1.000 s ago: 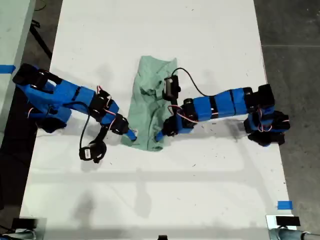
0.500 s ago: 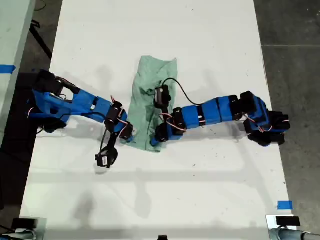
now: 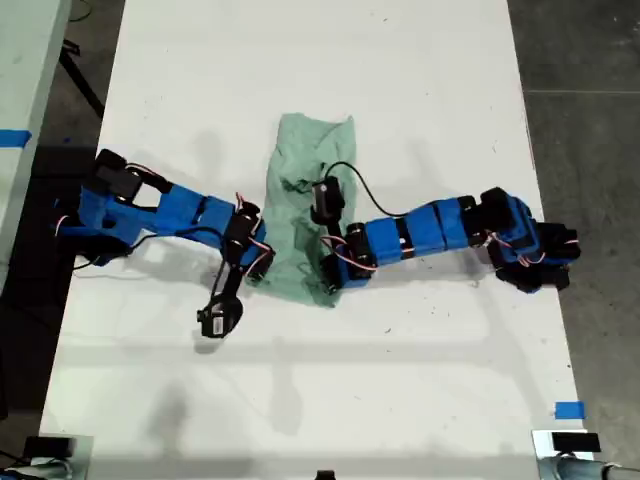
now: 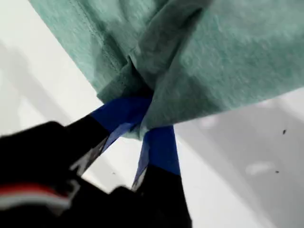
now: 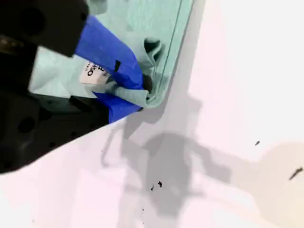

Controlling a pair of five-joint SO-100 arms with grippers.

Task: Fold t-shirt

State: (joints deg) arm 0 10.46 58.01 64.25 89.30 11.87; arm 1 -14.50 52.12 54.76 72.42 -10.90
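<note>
**Exterior view: two pinches at one end of the shirt, either of which could slip**

Exterior view showed the plain pale mint-green cloth t-shirt (image 3: pixel 300 190) lying as a narrow, rumpled strip on the white bench (image 3: pixel 400 80). Two blue arms met at one end of it, one on each long edge. The wrist views did not let me match either arm to a tool.

My first tool (image 4: pixel 142 121) was clamped on a bunched corner of the shirt. Cloth gathered into a thick knot right at its blue tips and fanned out beyond them, with bare bench on both sides. My second tool (image 5: pixel 128 90) was clamped on the stitched hem next to a small white label (image 5: pixel 91 72). Only a thin lip of cloth sat between its tips, and open bench lay just past them.

The main risk, as I judged it, was the second tool's shallow bite. A quick lift or a pull away from the other tool could drag the hem free and drop that side. The first tool's wad could hold more layers than intended, so the fold might carry a twisted lump. If the two tools rose or travelled unevenly, the strip would skew and the folded edge would land crooked. The trailing cables near the cloth could also snag it.
</note>
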